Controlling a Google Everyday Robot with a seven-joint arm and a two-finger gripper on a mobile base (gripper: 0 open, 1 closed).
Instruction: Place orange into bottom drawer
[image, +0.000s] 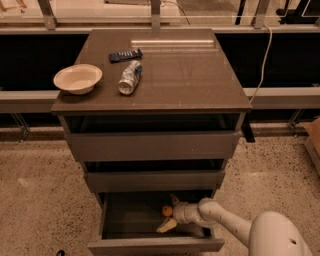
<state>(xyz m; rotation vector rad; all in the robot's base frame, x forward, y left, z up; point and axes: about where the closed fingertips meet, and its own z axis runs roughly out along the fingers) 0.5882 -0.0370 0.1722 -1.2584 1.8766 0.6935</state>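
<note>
The orange (166, 211) lies inside the open bottom drawer (131, 219), toward its right side. My gripper (170, 214) reaches into the drawer from the right. Its fingers are spread, one finger (174, 200) above the orange and one below, and the orange sits between them near the tips. The white arm runs off to the lower right.
On the cabinet top stand a cream bowl (77, 78), a crushed silvery bottle (129, 77) and a dark remote-like item (125, 54). The two upper drawers (150, 145) are slightly ajar. A cable (262, 60) hangs at the right, and speckled floor surrounds the cabinet.
</note>
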